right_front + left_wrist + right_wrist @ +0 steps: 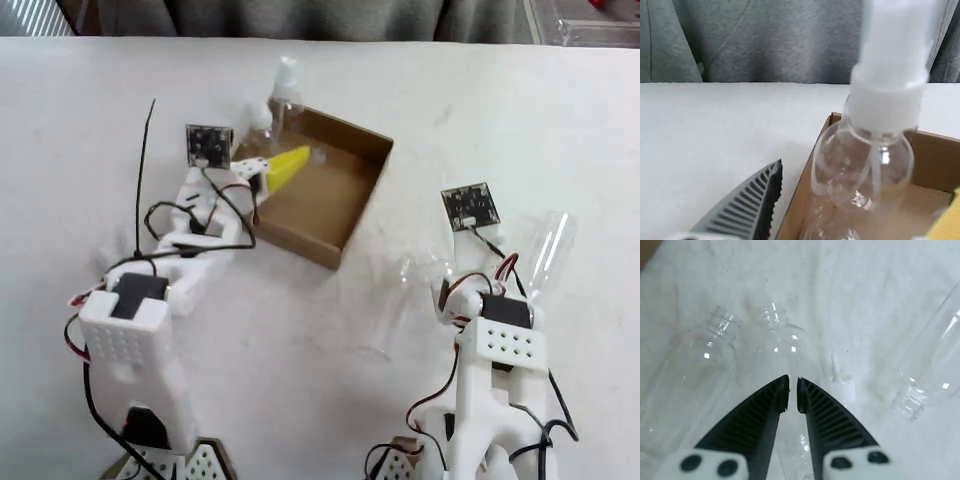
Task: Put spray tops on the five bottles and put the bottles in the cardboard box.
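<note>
**A:** Where's this at? Looks like early days to me.

**B:** Yeah, I'd say roughly two of five done. Two capped bottles stand upright at the far left side of the cardboard box, close to the walls. The left gripper sits over the box edge, fingers spread to either side of it and not squeezing, as far as I can see.

**A:** And the rest?

**B:** All on the table by the right arm, no tops on. There's a first bare bottle, a second bare bottle just beside it, and a third bare bottle farther off. A loose spray top lies right beside the second. The right gripper hovers over that one, fingers slightly apart, holding nothing.

**A:** Room to work?

**B:** Most of the box floor is open, so I'd only watch the walls. Those two neighbouring bottles look cramped.
</note>
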Controlling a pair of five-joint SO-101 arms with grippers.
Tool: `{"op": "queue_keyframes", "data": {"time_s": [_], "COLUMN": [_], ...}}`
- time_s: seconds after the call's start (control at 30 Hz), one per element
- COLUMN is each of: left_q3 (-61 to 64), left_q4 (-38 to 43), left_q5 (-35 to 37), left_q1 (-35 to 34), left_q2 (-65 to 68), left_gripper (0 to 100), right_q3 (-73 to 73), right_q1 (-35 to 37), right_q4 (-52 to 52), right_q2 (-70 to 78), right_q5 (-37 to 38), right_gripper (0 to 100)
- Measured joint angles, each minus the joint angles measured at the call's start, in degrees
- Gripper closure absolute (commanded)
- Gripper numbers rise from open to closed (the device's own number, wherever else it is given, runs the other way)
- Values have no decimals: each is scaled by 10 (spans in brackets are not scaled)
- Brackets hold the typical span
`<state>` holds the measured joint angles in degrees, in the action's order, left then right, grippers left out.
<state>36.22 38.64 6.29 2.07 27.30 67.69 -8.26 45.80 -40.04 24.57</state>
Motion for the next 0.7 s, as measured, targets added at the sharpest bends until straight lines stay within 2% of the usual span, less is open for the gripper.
{"op": "queue_keyframes", "data": {"time_s": [0.13,0.33,0.7], "left_q3": [14,98,178], "left_q4": [0,-12,-275], "left_q5": [0,0,0], "left_q1": [0,1,-6], "left_q2": [-17,-116,-340], "left_gripper": [531,531,531], "right_q3": [7,11,11], "right_q1": [0,0,0], "right_q4": [-12,-20,-20], "right_q2": [0,0,0], "right_q5": [0,0,0], "right_gripper": [983,983,983]}}
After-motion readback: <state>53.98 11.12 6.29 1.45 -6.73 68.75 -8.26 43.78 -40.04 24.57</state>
